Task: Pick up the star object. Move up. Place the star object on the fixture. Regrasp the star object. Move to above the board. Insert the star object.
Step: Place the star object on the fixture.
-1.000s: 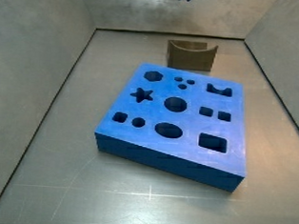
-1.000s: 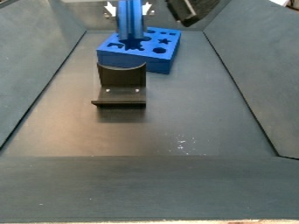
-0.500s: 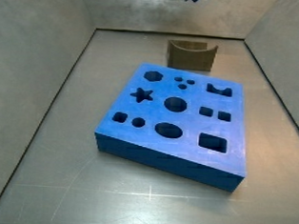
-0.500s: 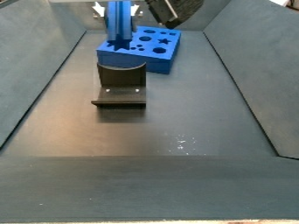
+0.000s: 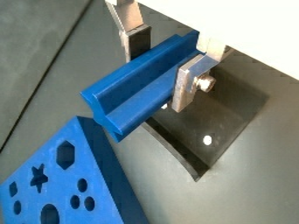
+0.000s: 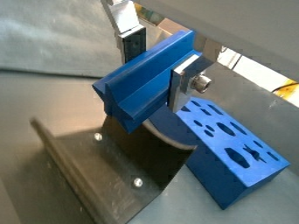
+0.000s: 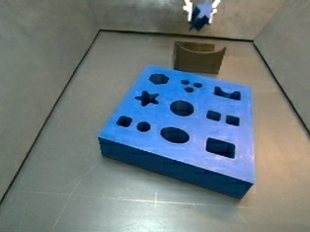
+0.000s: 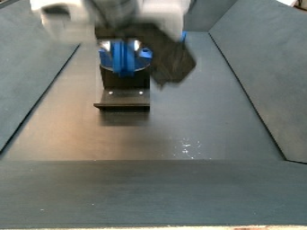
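From my remote station, both wrist views gave me the clearest read: the end effector [image 5: 162, 59] had its silver fingers [image 5: 191, 75] closed onto the star object [image 5: 138, 81], which lay crosswise between the pads, its ridged end face turned toward the camera. In a wrist view the fixture [image 5: 208, 136] sat just behind and beneath the peg, with the board [image 5: 59, 184] off to one side; another wrist view showed the same grip [image 6: 158, 59] on the star object [image 6: 145, 77], the fixture's base plate [image 6: 105, 175] below it and the board [image 6: 230, 151] lying beyond. The side views told me far less about the grasp. In a side view the end effector [image 7: 200, 11] was a small shape high above the fixture [image 7: 198, 56], at the far end of the table [image 7: 37, 160], with the board [image 7: 184, 125] nearer the camera; the peg there was small but visible between the fingers. In another side view the arm was a motion-blurred mass hiding most of the board [image 8: 124, 57] behind the fixture [image 8: 124, 95].
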{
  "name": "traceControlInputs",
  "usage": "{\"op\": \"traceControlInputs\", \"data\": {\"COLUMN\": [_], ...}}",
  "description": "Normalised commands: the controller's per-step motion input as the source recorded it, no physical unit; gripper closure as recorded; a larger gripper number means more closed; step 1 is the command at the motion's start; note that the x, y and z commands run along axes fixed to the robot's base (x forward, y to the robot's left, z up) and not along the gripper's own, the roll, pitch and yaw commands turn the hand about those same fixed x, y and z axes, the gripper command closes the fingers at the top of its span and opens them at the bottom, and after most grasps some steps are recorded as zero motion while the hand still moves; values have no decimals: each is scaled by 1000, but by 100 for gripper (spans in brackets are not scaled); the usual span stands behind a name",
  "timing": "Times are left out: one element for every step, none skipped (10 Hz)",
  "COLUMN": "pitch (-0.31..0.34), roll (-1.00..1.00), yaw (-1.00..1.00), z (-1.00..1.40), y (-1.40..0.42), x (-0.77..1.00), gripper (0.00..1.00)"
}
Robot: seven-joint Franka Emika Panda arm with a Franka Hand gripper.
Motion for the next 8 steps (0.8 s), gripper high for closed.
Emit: {"op": "traceControlInputs", "data": {"pitch": [61, 54, 51, 52, 40, 24, 15, 4], "roll": [-881, -601, -492, -284, -203, -163, -132, -117], "yaw": [-135, -121, -118, -109, -104, -106, -100, -86], "z": [-1000, -1000, -1000, -805, -611, -355, -264, -237], "y": [115, 123, 128, 107, 75, 65, 94, 111], "x": [182, 198, 205, 172, 142, 104, 92, 73], "gripper": [100, 100, 100, 100, 100, 100, 100, 100]}}
